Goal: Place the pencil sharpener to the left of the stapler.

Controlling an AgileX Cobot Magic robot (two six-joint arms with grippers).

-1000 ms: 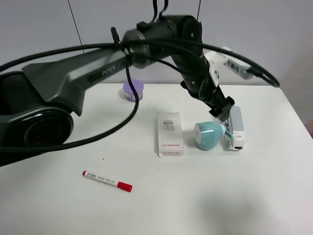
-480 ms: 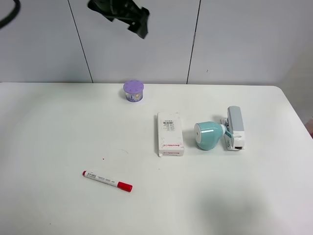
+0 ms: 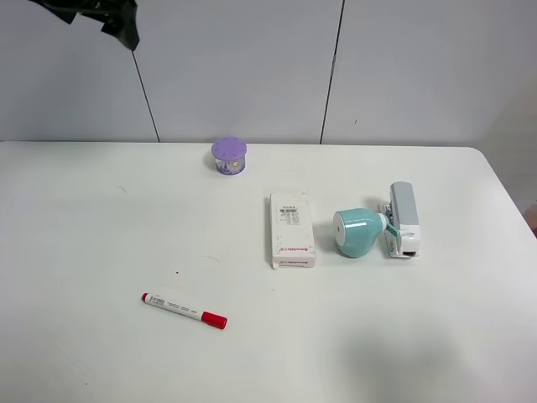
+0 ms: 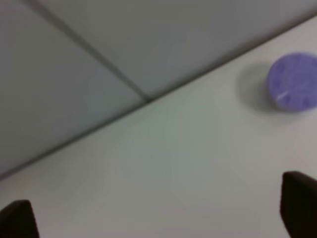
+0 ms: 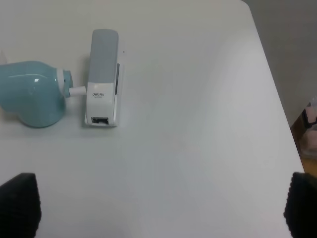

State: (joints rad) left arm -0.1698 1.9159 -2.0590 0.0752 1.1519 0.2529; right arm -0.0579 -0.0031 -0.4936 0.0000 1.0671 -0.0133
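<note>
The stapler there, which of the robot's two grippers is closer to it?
Probably right. The right gripper hovers above the table near the stapler; the left gripper is far away, near the purple container.

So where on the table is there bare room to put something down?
The widest bare patch lies between the purple container and the red marker, toward the left table edge. The front edge below the white box is bare too. It is crowded where the pencil sharpener touches the stapler.
</note>
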